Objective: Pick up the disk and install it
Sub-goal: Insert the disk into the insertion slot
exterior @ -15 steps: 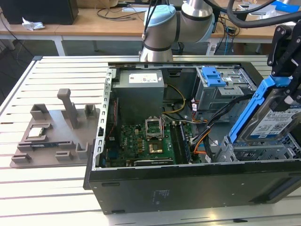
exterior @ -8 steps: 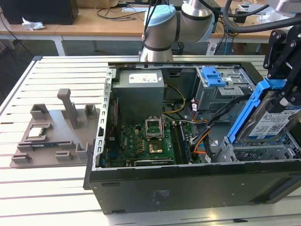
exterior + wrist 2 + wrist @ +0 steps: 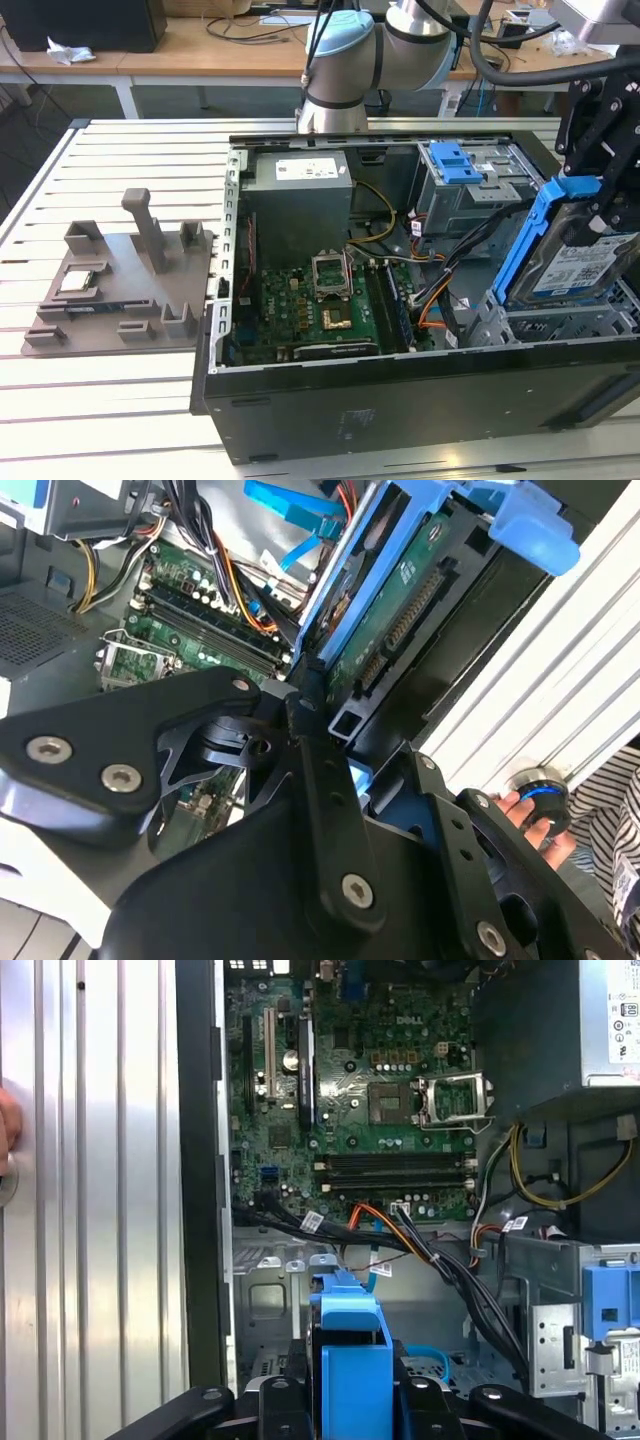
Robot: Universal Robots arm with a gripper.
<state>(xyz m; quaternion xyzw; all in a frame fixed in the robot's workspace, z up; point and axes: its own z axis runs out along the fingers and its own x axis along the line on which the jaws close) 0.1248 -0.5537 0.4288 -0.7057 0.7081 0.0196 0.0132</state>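
The disk [image 3: 585, 268] is off the bench [image 3: 110, 410] and in the air, so count the pick-up as done. In the exterior view it hangs at the exterior view's right, tipped up nearly on edge, label facing out. Its low end sits just above the grey drive cage [image 3: 560, 325] in the near right corner of the open computer case [image 3: 400, 400]. It isn't home yet: the disk looks to be riding over the cage rather than down in it, so by my read the seating is what's left. Now the grip, and the first wrist view is your best look. The gripper [image 3: 350, 1405] has its fingers [image 3: 292, 1400] drawn in on either side of the blue bracket [image 3: 350, 1355] that frames the disk, pinching it with no gap showing. The second wrist view gives you the disk's circuit-board underside [image 3: 400, 610], edge-on beyond the black linkage. Beyond the disk the motherboard [image 3: 320, 310] lies exposed on the case floor. Note the person's hand [image 3: 520, 815] on a small knob outside the case. On the exterior view's left, the grey fixture plate [image 3: 110, 300] sits on the bench, well apart from the action.
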